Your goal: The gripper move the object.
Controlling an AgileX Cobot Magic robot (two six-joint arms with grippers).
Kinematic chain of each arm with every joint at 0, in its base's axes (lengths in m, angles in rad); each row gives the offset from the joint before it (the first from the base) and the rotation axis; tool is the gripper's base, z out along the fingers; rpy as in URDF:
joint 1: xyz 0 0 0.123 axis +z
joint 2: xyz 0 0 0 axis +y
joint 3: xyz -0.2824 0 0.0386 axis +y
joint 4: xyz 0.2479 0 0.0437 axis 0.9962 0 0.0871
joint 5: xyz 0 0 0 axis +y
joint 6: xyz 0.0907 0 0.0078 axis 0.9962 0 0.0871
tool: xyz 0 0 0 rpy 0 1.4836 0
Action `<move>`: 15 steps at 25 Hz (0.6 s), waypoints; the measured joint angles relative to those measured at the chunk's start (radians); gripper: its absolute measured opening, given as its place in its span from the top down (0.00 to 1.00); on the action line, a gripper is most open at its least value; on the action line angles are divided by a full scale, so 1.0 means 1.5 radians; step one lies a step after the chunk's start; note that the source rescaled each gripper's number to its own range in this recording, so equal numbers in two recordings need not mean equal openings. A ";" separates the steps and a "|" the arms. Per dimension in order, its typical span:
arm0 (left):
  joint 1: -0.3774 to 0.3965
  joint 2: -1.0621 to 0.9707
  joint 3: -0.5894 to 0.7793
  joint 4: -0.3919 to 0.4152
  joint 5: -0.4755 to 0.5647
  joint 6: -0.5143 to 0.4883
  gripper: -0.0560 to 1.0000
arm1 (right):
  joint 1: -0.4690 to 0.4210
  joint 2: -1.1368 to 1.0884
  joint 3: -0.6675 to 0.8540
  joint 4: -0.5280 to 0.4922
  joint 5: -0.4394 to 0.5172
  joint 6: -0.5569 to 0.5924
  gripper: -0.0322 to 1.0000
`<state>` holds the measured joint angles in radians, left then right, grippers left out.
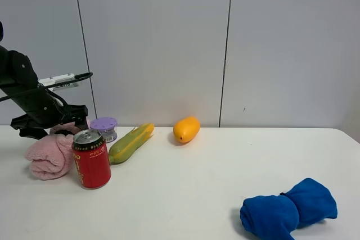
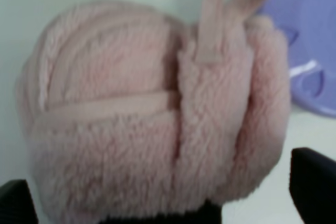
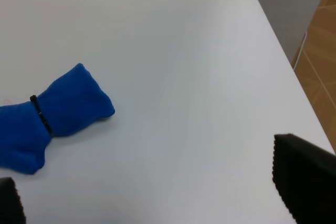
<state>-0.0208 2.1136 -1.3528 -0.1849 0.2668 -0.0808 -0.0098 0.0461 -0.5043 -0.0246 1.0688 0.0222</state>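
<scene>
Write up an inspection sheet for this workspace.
Surface: white table, no spills seen.
Job's things: pink rolled towel lying at the left rear, beside the red can.
Clutter: purple-lidded cup, corn cob, mango, blue rolled towel.
Grippers: left gripper open, fingers either side of the pink rolled towel; right gripper open over bare table.
Cables: thin dark line along the left arm, likely a cable.
Surroundings: grey panelled wall; wooden floor past the table edge.
</scene>
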 joint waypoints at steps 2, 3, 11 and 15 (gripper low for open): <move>0.000 0.000 -0.001 0.000 -0.001 -0.005 0.00 | 0.000 0.000 0.000 0.000 0.000 0.000 0.00; 0.000 0.000 -0.001 0.000 -0.001 -0.007 0.00 | 0.000 0.000 0.000 0.000 0.000 0.000 0.00; -0.010 -0.066 -0.002 -0.008 0.020 -0.010 0.00 | 0.000 0.000 0.000 0.000 0.000 0.000 0.00; -0.028 -0.150 -0.002 -0.002 0.020 -0.011 0.00 | 0.000 0.000 0.000 0.000 0.000 0.000 0.00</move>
<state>-0.0629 1.8882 -1.3559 -0.1884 0.2964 -0.0970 -0.0098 0.0461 -0.5043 -0.0246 1.0688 0.0222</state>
